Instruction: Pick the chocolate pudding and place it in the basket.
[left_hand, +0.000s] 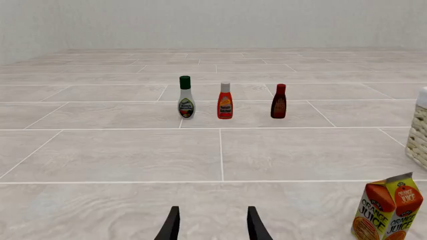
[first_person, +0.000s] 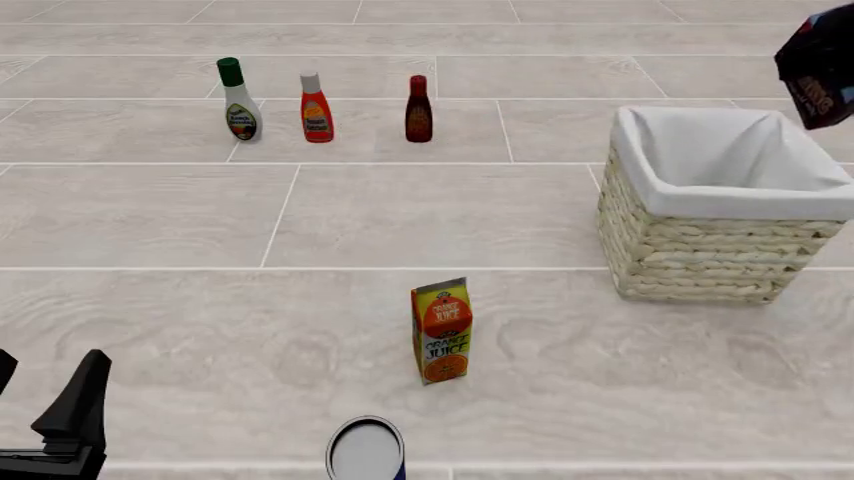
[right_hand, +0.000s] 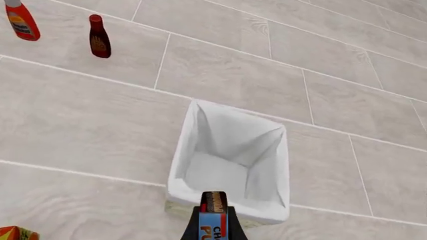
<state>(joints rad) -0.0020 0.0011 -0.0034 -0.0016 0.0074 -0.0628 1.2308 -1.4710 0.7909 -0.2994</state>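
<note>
Pudding carried above the basket

Your right end effector (right_hand: 214, 231) grips the chocolate pudding (right_hand: 214, 220) over the basket (right_hand: 230, 167); judge the carton light, stiff and smooth-sided, so hold its flat faces. The left end effector (left_hand: 213, 225) rests spread, holding nothing.

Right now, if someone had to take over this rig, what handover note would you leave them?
Left gripper: open, nothing between its fingers, low near the table's front left.
Right gripper: shut on the chocolate pudding, raised in the air.
The basket stands at the table's right, its white lining showing nothing inside. From the right wrist view the pudding hangs over the basket's near rim.
Done: pudding picked and lifted to the basket.
Left: centre it over the opening, lower, release, withdraw.
The orange juice carton and three bottles look untouched.
</note>
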